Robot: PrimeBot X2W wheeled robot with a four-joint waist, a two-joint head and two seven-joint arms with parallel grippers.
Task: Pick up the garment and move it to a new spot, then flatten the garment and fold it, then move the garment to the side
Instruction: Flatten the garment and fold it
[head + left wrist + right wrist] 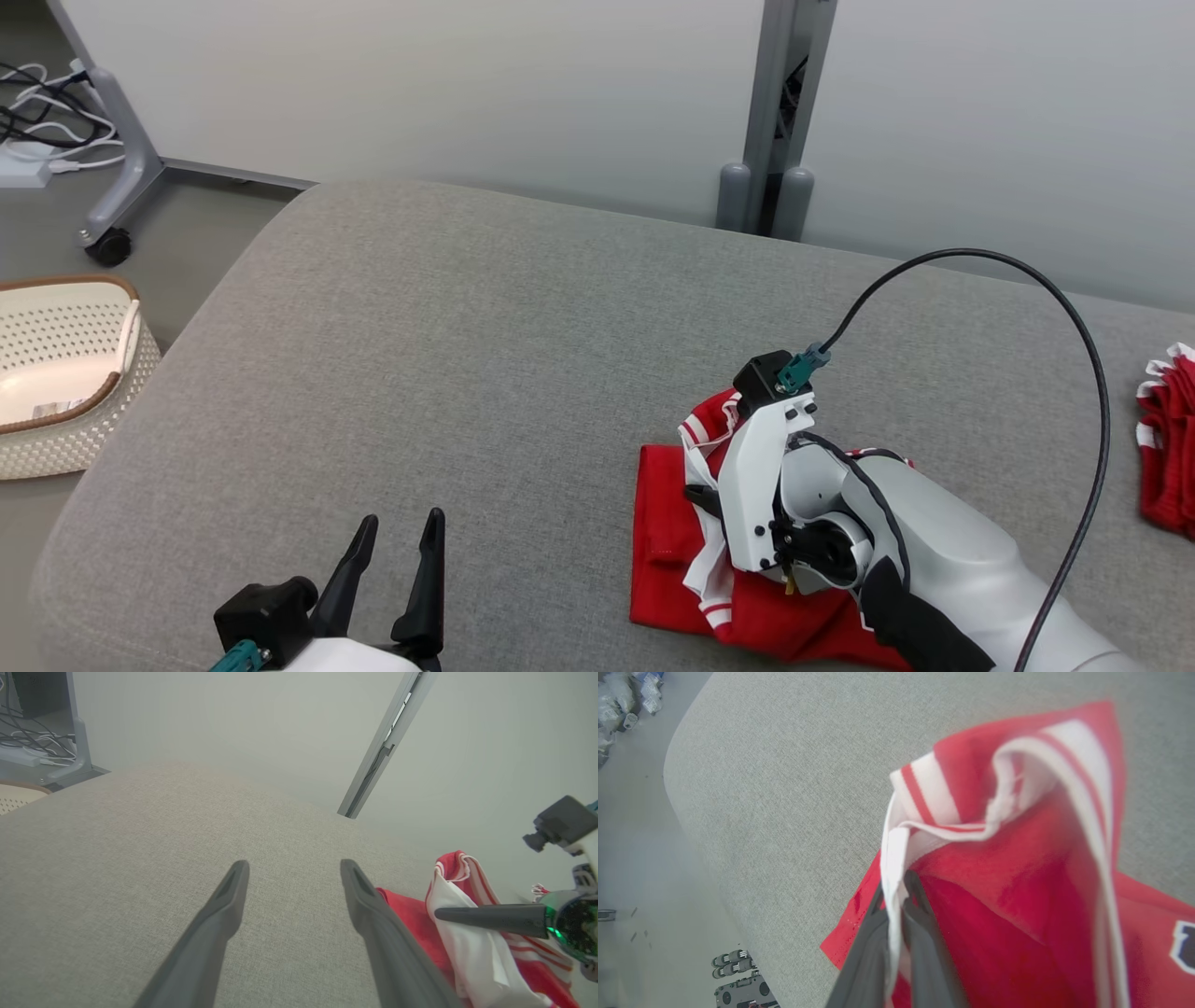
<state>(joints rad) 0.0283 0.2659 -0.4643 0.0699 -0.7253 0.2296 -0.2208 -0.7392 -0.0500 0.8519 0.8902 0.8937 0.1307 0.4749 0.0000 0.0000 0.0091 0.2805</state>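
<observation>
1. Idling at the lower left of the head view, the left gripper (pixel 402 515) has its jaws spread wide with nothing between them, above the bare grey cushion (pixel 467 373). A white basket (pixel 140 359) sits on the floor at the far left edge.
2. The garment (pixel 672 551), red with white stripes, lies on the cushion at lower centre-right. A flat red panel is on its left side and the rest is bunched under the arm.
3. The right gripper (pixel 896 896) is clenched on the garment's white striped edge. That edge is raised off the lower layer.
4. A second red cloth (pixel 1167 448) is at the right edge, well apart.
5. Step: probably the flatten-and-fold, with one edge lifted.
6. Next: let go of the pinched edge without dragging the bottom layer. The left gripper likely has to come over to pin or take a corner. The thin edge could slip.
</observation>
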